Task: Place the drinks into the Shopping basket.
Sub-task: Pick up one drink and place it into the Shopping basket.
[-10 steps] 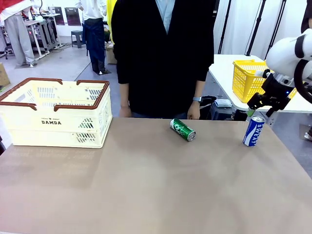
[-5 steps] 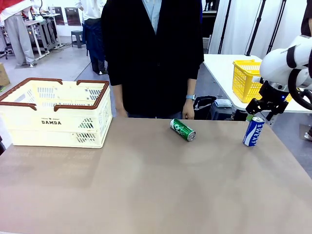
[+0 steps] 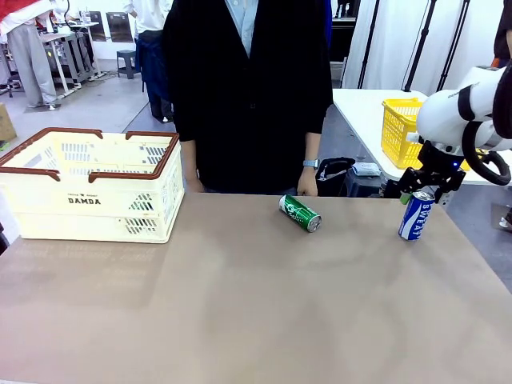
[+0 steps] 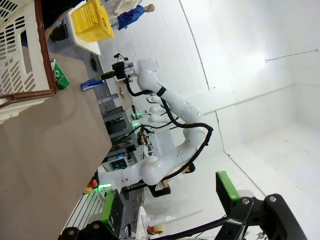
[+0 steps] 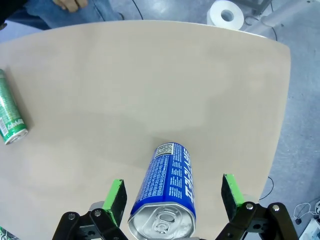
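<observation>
The tan table top (image 3: 240, 304) is matte and flat. The cream Shopping basket (image 3: 88, 188) stands at its far left corner. A green can (image 3: 300, 214) lies on its side near the far edge, at centre. A blue-and-white can (image 3: 416, 216) stands upright near the right edge. The right gripper (image 5: 175, 197) hangs over this can, jaws fully spread, pads on either side of the can's top without contact. The left gripper (image 4: 167, 202) is also spread wide and holds nothing. A person (image 3: 248, 96) stands at the far edge. Beyond, a yellow mesh basket (image 3: 404, 128) rests on a white side table (image 3: 364, 112) above a grey floor (image 3: 104, 104).
</observation>
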Tool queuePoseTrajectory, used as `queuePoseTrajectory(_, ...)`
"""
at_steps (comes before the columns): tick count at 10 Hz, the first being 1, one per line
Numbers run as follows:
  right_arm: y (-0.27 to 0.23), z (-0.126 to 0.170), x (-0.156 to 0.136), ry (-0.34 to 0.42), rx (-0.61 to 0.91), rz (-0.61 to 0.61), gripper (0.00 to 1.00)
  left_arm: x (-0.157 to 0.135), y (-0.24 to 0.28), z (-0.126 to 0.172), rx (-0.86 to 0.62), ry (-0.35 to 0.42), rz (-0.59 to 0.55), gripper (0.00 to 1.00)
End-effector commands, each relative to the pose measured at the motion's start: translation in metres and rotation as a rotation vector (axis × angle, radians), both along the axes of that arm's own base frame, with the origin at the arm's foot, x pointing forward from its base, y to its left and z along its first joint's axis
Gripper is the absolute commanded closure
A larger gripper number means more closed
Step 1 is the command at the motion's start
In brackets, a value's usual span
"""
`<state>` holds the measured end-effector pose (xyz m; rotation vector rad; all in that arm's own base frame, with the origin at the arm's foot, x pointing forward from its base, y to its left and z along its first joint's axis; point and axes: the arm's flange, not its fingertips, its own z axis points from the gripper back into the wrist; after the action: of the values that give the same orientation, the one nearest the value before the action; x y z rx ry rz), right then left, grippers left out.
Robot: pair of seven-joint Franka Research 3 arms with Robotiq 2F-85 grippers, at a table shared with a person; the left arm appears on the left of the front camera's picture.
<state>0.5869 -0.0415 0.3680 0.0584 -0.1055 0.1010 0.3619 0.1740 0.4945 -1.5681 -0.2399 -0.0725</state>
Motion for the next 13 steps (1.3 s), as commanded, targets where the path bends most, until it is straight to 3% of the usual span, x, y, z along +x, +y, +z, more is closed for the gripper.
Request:
queuePoseTrajectory(1,0.007,0.002,0.007,0.033,-0.041,-0.013,0.45,0.000,-0.001,0.003,-0.014,0.010,0.007,0.00)
queuePoseTrajectory(2,0.008,0.001,0.007,0.050,-0.029,-0.012,1.00,0.000,-0.001,0.003,-0.014,0.010,0.007,0.00)
queuePoseTrajectory(10,0.010,0.007,0.005,0.110,-0.008,-0.035,1.00,0.000,-0.001,0.003,-0.014,0.010,0.007,0.00)
queuePoseTrajectory(13,0.024,0.074,-0.025,0.200,0.041,-0.138,1.00,0.000,-0.001,0.003,-0.014,0.010,0.007,0.00)
